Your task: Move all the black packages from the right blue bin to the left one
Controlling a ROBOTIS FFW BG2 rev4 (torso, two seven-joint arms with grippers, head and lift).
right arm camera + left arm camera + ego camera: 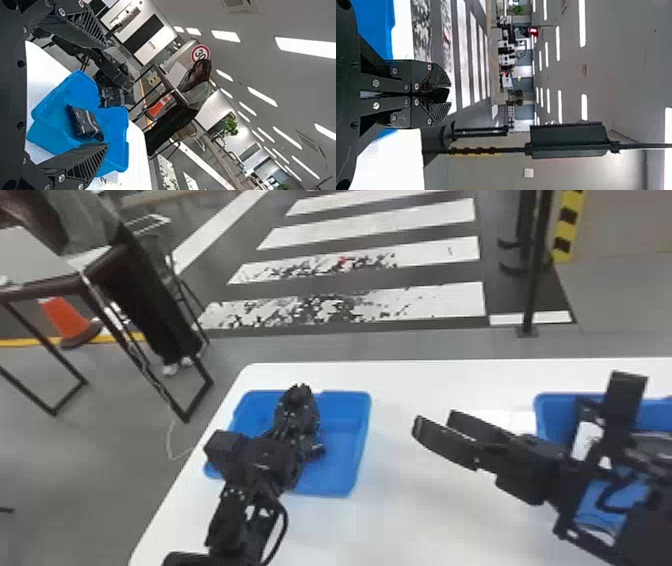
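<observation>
**Black package (84,122) lies inside left bin (345,440)**

The left pincer (300,388) is above that bin, clenched on nothing. The right pincer (434,421) hangs over the white surface (425,520) between left bin and right bin (552,422) — its fingers (89,160) parted, nothing held.

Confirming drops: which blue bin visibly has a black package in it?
The left blue bin: a black package with pale stripes lies inside. The right arm hides most of the right bin, so I can't confirm its contents.
</observation>
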